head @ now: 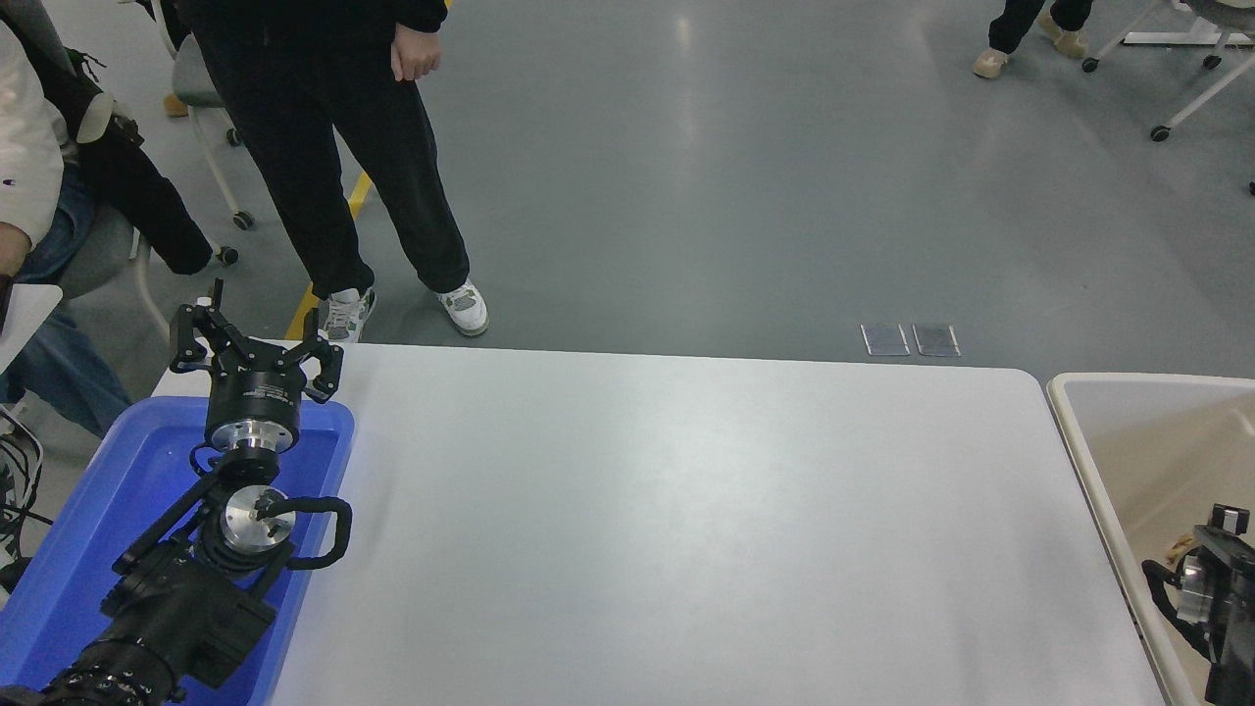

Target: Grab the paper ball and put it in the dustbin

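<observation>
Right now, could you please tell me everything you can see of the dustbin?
The dustbin is a large beige, plastic-looking rectangular bin with a rounded pale rim and smooth inner walls. It stands upright just off the right end of the white table, its left rim running close along the table edge, and the picture's right edge cuts it off. Part of the right arm is over or inside its opening. A small tan scrap shows by the arm, too unclear to identify.
</observation>
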Controlling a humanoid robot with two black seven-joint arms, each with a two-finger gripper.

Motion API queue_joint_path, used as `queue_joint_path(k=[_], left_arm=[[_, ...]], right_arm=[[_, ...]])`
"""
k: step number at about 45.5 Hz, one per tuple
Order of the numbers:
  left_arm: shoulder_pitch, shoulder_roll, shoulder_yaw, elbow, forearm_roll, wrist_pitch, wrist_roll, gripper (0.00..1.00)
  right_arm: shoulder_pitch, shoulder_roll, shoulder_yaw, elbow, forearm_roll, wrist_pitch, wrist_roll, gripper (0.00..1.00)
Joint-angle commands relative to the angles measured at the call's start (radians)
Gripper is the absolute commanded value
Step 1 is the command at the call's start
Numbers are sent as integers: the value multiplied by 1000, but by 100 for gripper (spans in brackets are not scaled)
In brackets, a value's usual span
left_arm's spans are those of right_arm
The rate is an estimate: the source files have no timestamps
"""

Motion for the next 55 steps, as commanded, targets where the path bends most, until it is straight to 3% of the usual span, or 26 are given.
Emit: queue_joint_path(k=[1,28,42,48,55], left_arm=[[0,0,0,0,0,0,0,99],[0,1,0,0,0,0,0,99],[0,1,0,0,0,0,0,99],[0,0,0,0,0,0,0,99],[0,0,0,0,0,0,0,99]], right_arm=[[37,-45,-16,-2,-12,42,2,100],[353,-208,-18,35,-339,187,-10,100],[554,-424,-16,487,-520,121,-25,100],[642,-482,-7,697,-527,40,-27,100],[674,-476,30,809,-510,30,-25,100]])
